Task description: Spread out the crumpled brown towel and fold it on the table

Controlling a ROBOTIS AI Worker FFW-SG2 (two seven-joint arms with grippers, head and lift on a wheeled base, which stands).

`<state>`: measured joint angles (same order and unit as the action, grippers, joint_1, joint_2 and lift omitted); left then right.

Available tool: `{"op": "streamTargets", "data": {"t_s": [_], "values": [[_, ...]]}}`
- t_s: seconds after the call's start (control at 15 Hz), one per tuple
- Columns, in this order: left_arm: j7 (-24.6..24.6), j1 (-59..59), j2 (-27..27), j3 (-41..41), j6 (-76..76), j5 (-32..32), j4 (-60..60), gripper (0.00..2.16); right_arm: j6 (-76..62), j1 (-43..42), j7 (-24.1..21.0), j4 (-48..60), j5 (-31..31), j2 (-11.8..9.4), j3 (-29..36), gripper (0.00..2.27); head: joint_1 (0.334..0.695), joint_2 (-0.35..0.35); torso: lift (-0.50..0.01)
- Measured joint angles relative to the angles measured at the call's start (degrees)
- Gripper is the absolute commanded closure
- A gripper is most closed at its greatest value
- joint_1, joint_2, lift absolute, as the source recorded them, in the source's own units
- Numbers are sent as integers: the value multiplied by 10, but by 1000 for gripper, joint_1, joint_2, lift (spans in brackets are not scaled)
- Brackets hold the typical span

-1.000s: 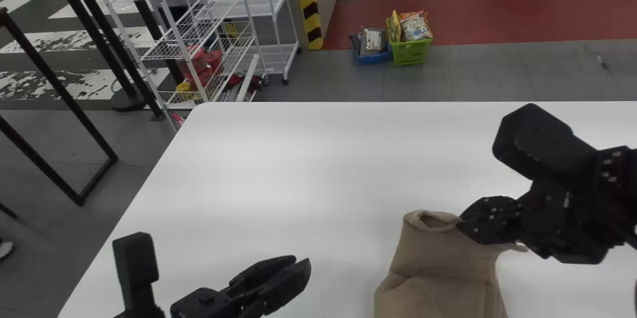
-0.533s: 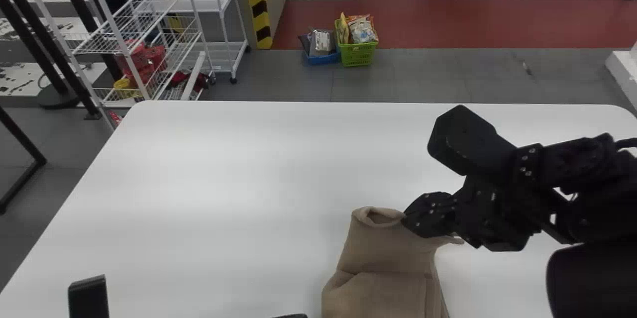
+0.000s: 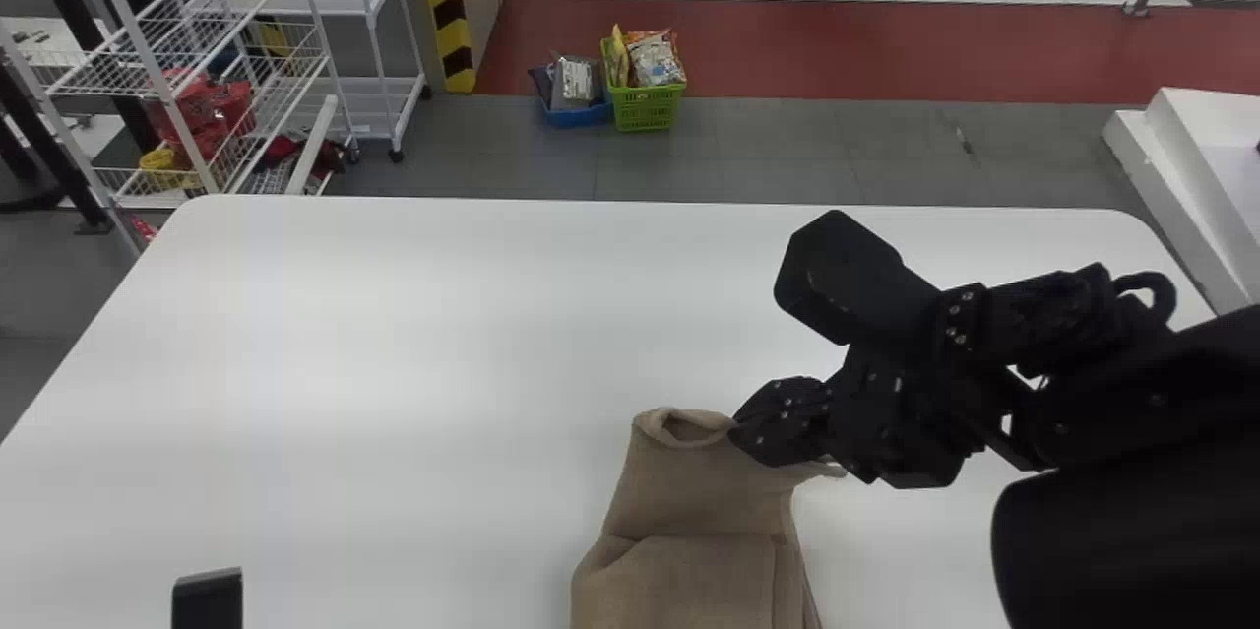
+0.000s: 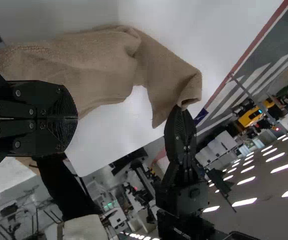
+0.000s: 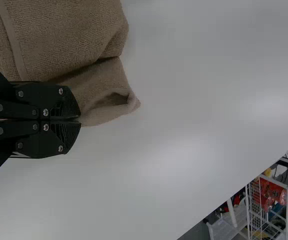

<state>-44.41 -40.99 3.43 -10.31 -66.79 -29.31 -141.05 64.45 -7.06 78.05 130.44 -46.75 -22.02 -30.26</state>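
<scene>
In the head view the left gripper's black housing [image 3: 207, 599] pokes up at the lower left, apart from the brown towel [image 3: 689, 511]. The right gripper [image 3: 736, 424] is shut on the towel's far edge, beside a curled corner. The left wrist view has the left gripper [image 4: 76, 118] with its fingers pressed together, nothing visible between them, over the near part of the towel [image 4: 103, 65]. Seen in the right wrist view, the right gripper [image 5: 79, 120] pinches the edge of the towel [image 5: 63, 35], whose layers lie folded and wrinkled.
The white table [image 3: 394, 334] extends left of and beyond the towel. Past its far edge, a green basket [image 3: 645, 105] and a blue basket [image 3: 574, 114] stand on the floor. A white wire rack [image 3: 177, 68] is at the back left, a white block [image 3: 1196, 186] at the right.
The head view has turned right, shifting table, towel and right arm leftward in it. My left gripper has drawn back toward the robot and somewhat right. The right one keeps its hold on the towel.
</scene>
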Motion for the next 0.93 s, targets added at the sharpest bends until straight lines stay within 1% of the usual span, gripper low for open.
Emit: {"op": "streamTargets", "data": {"t_s": [0.4,0.8,0.93], "values": [[11,42,-1,58,-25,64,44,1733,-3,-8,0,-6,6,0,3,1231,695,-70,-127],[42,73,-2,107,-4,122,74,1733,-3,-15,0,-7,11,1,6,1231,695,-87,-127],[54,86,-2,122,0,142,86,1733,-3,-22,0,-11,14,4,12,1231,695,-91,-127]]}}
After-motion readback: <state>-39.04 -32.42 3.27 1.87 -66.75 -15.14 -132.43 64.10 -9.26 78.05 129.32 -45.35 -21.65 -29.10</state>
